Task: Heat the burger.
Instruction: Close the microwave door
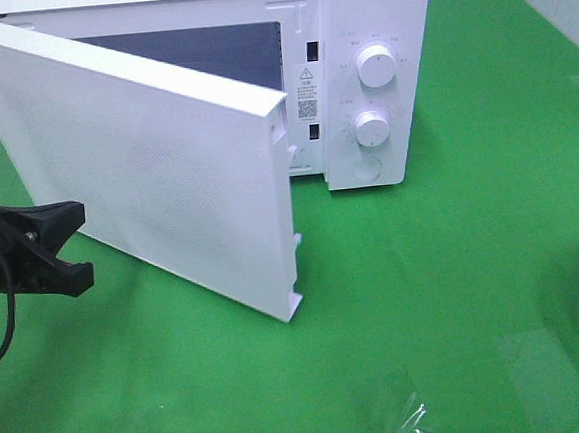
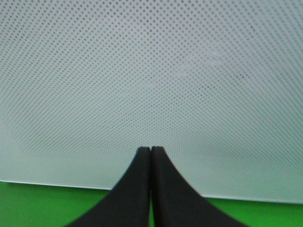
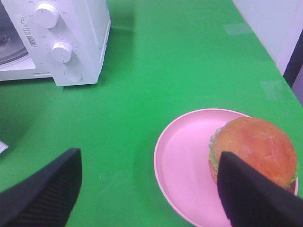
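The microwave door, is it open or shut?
Open. The microwave door swings out toward the front, exposing the dark cavity behind it.

We see a white microwave [image 1: 374,79] on the green table [image 1: 454,264], its door [image 1: 136,178] swung wide open and two round knobs [image 1: 375,66] on its control panel. A pink plate [image 3: 189,161] sits well apart, near a crinkled clear wrapper [image 1: 411,418].
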`<state>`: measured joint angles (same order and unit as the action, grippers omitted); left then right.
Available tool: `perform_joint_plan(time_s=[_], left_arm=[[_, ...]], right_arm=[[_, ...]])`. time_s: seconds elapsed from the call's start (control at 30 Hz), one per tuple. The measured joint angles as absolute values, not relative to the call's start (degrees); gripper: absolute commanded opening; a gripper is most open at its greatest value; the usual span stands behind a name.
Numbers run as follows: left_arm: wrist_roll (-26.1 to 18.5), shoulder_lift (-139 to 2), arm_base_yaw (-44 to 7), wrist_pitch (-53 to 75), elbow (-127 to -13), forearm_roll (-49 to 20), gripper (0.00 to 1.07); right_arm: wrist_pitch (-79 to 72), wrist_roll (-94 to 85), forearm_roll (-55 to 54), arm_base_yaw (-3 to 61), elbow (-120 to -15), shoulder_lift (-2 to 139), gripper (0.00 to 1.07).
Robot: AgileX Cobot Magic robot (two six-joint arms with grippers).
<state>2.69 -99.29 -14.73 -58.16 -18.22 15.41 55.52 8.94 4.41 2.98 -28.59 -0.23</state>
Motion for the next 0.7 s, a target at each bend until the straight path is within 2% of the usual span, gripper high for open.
perform_joint_plan(time_s=[0.47, 0.7], left_arm=[[3.7, -99.6, -18.3, -56.1, -23.4, 12.2, 0.0], [3.9, -99.6, -22.2, -51.7, -28.5, 9.7, 0.0]], right_arm=[[55.5, 8.9, 4.4, 3.0, -28.6, -0.2, 0.76], [55.5, 8.9, 4.4, 3.0, -28.6, -0.2, 0.76]])
